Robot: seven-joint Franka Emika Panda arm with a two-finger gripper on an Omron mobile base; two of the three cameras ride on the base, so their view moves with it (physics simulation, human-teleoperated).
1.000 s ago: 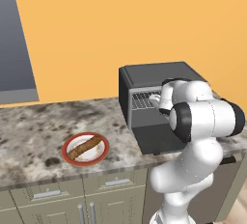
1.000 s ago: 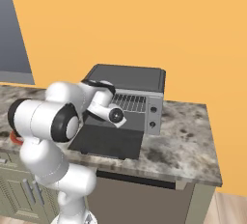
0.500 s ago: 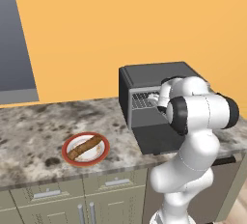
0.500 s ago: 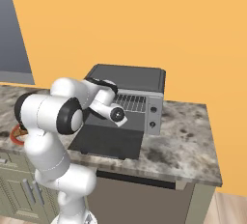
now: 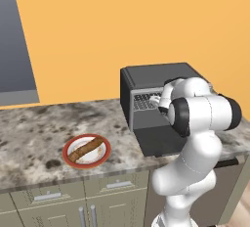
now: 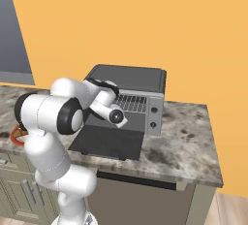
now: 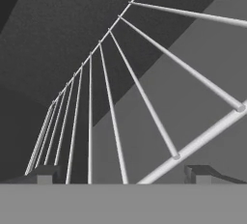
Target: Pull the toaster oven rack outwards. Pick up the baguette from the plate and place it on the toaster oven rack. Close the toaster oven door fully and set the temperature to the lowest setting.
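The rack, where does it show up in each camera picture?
Left base view: the rack sits inside the toaster oven, centre-right.
Right base view: rack in the oven opening, just right of the arm.
Hand view: rack wires fan across close up.
Shared landmark: the toaster oven.

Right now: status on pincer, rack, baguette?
Pincer open, at rack front edge, nothing held. Oven door down. Baguette on plate. Nothing blocking.

The white arm (image 5: pixel 195 138) rises, bends at its elbow and reaches forward, wrist level, its claw (image 7: pixel 123 172) spread wide with both fingertips (image 7: pixel 46 174) apart.
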